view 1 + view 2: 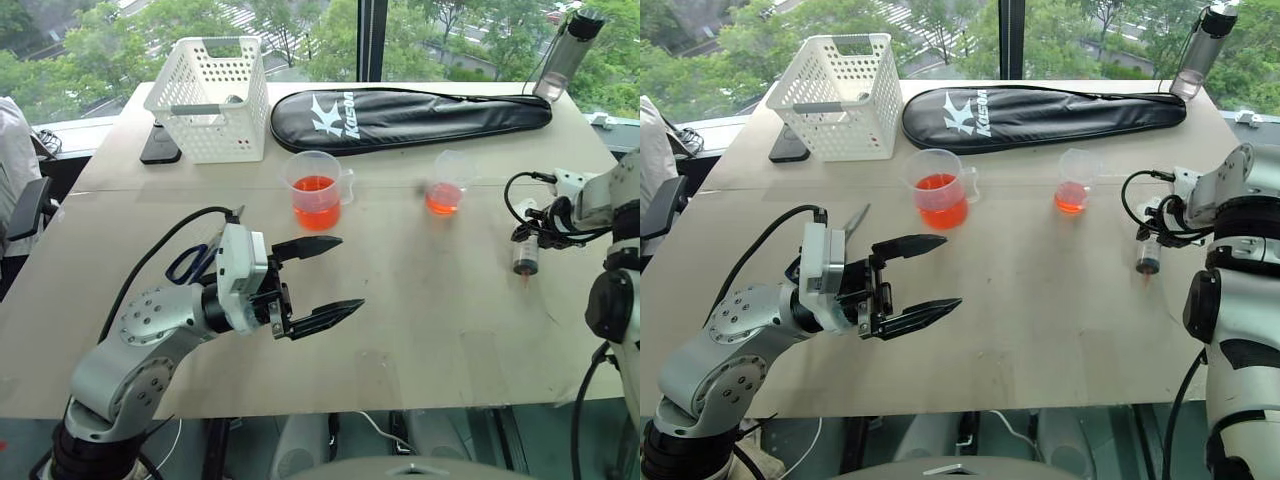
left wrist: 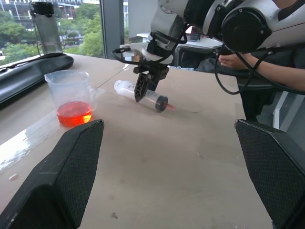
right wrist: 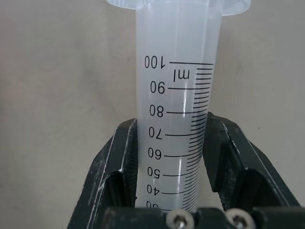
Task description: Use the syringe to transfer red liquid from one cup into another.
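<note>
While my right hand (image 3: 167, 157) clamps the syringe (image 2: 141, 93) mid-barrel where it lies on the bench (image 1: 420, 320), right of the smaller cup (image 1: 444, 186), I judge a level lift best; my left hand (image 1: 325, 280) hovers wide open.

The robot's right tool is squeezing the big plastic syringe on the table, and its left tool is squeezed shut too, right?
Not quite. The right tool is closed on the syringe lying on the table, as the right wrist view shows. But the left tool is wide open and holds nothing; the left eye view shows its two black fingers spread apart above the table.
</note>
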